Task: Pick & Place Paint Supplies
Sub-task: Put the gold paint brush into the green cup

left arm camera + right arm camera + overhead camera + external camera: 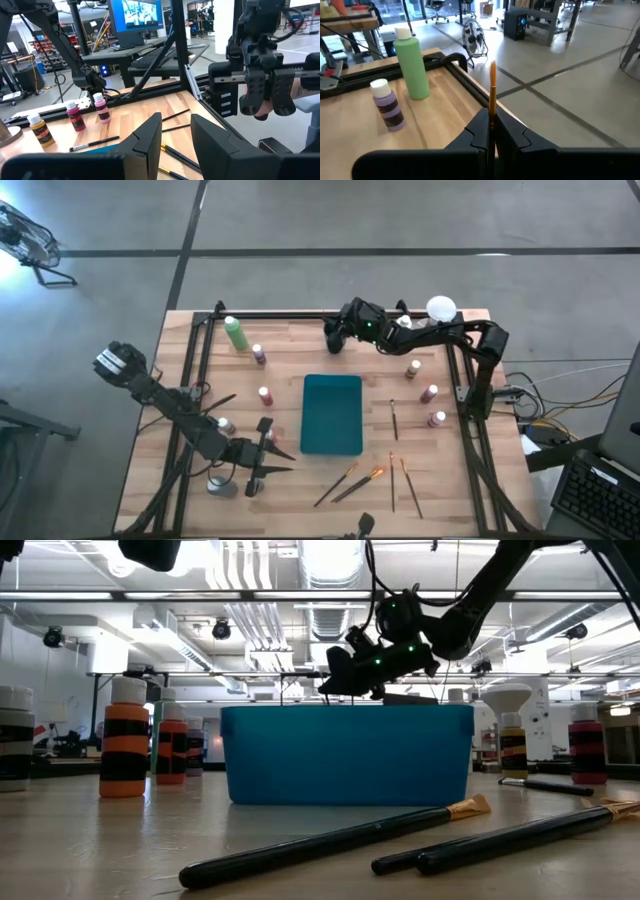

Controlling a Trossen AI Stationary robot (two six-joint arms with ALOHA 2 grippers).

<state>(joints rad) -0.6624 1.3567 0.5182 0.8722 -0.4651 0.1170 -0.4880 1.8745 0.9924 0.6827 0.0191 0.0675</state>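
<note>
Brushes (330, 840) on pale wood table (280, 480)

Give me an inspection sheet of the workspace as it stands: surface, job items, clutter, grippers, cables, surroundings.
Surface: wooden table, teal tray at its centre.
Job's things: green bottle and purple bottle far left; three small bottles by the right edge; loose brushes on the near side; none in the tray.
Clutter: white-domed object at the far right corner.
Grippers: right gripper shut on a brush, above the table's far edge; left gripper near-left, partly open, empty.
Cables: bundle off the right side.
Surroundings: fan on the concrete floor, monitor, keyboard.
</note>
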